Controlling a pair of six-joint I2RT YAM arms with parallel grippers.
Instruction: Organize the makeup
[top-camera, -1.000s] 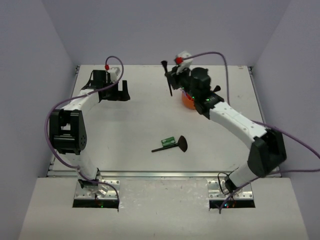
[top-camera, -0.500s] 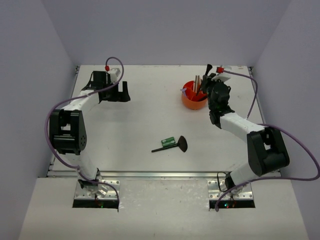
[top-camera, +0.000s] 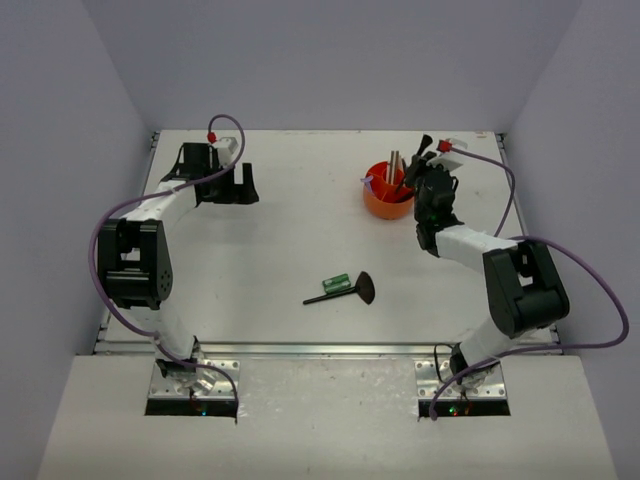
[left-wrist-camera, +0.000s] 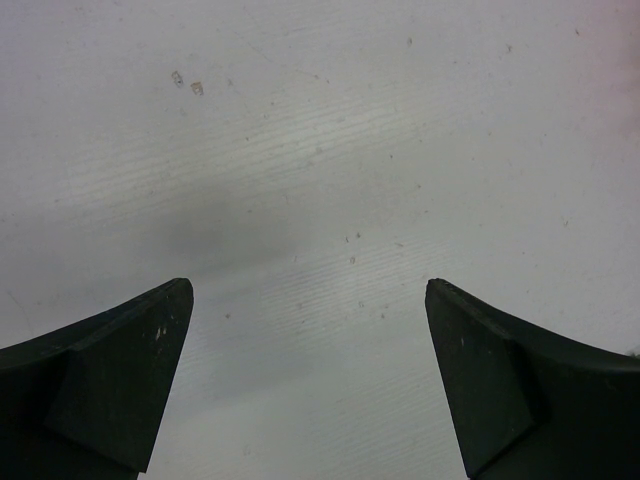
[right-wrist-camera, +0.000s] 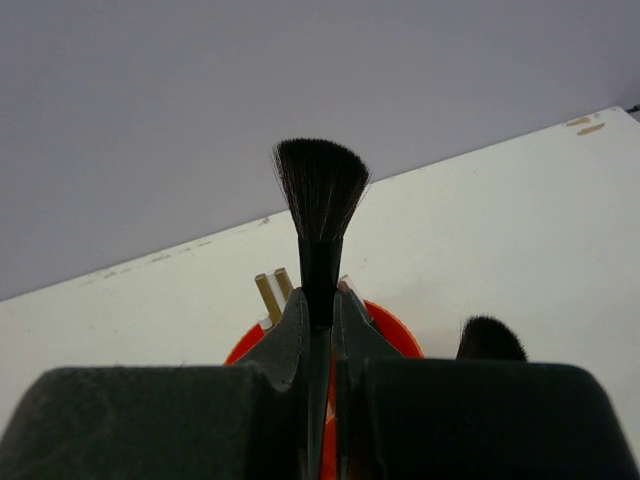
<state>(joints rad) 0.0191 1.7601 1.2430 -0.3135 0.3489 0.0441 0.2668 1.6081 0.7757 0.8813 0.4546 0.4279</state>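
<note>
Counter (top-camera: 270, 230) holds the orange cup (top-camera: 385, 210) at its far right. There the right end effector (right-wrist-camera: 318, 310) pinches a black brush (right-wrist-camera: 320, 190) by its handle, and the left end effector (left-wrist-camera: 308, 290) hangs wide apart at far left. The brush looks light, with a stiff, slim handle and soft bristles, so the handle below the bristles is probably the best place to grip; its long axis stands near upright, bristles up and butt toward the cup.

The brush (right-wrist-camera: 320, 185) in the right gripper (right-wrist-camera: 320, 305) has soft, fine black bristles and a matt black handle. The fingers (right-wrist-camera: 290, 335) look like dark matt plastic. Behind them the cup (right-wrist-camera: 392, 325) is smooth orange plastic. Under the left gripper (left-wrist-camera: 308, 290) the white table (left-wrist-camera: 320, 150) is matt, with fine ridges and small specks.
</note>
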